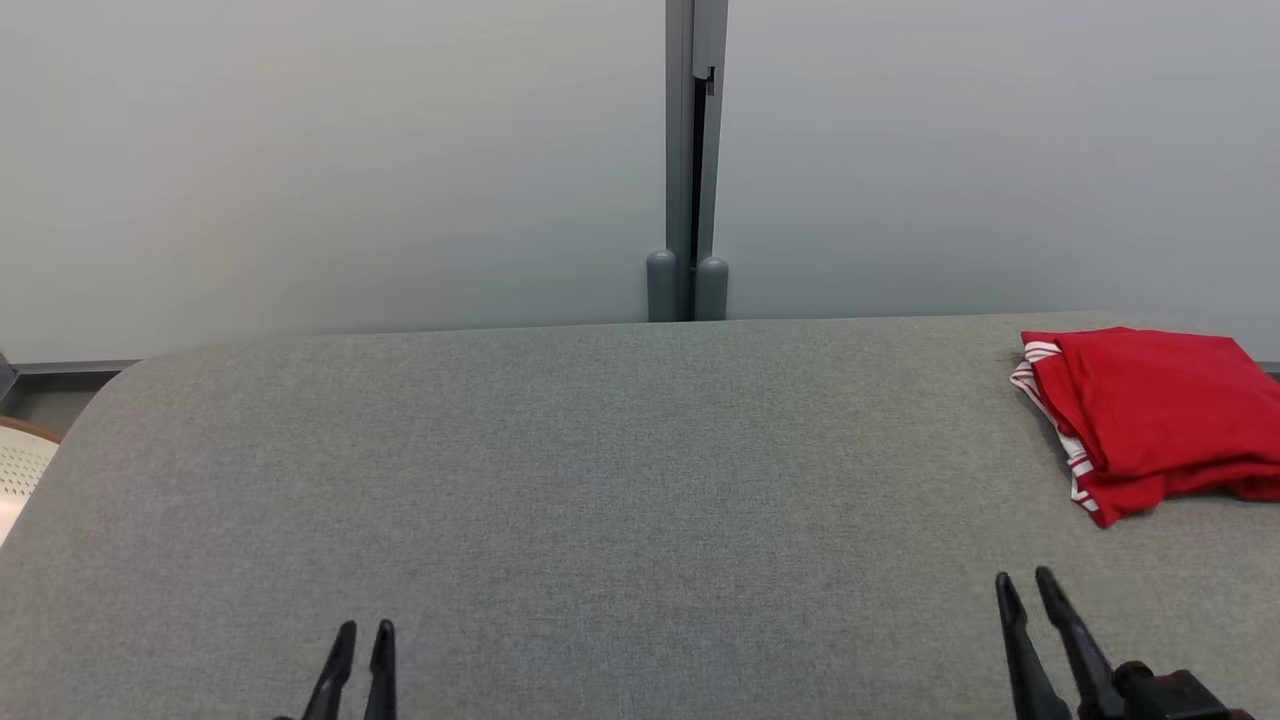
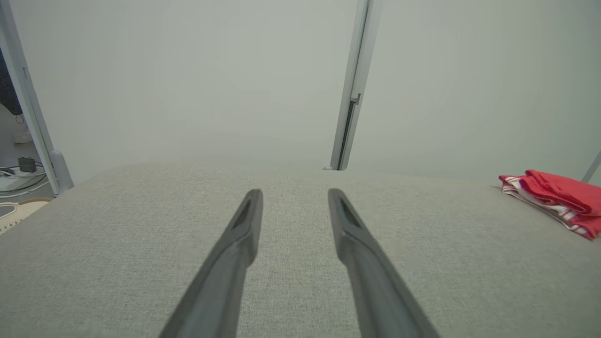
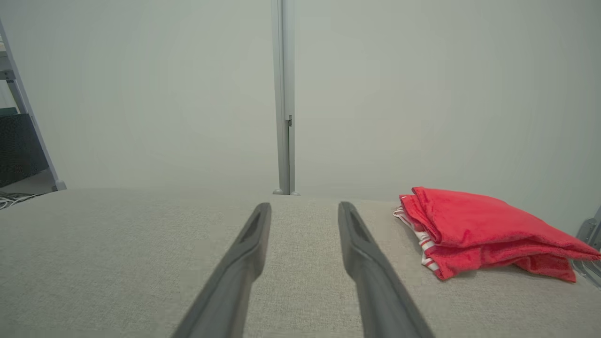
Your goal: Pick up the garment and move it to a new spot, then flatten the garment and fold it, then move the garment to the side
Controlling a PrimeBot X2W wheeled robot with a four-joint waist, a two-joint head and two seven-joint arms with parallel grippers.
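**A:** Where's the garment?

**B:** The red garment (image 1: 1150, 410) lies folded at the far right of the table (image 1: 600, 450). Its striped edge is turned left and its long side runs roughly across the table.

**A:** And the grippers?

**B:** Both are on the near side of the garment. The right gripper (image 1: 1023, 577) is close, off the garment's near-left corner, and the left gripper (image 1: 365, 627) is well apart to its left. Each has its fingers parted and holds nothing.

**A:** Which would reach?

**B:** The right one, I'd judge, going forward and right.

Likely a lab, grey partition panels (image 1: 300, 150), padded grey table (image 1: 600, 450)
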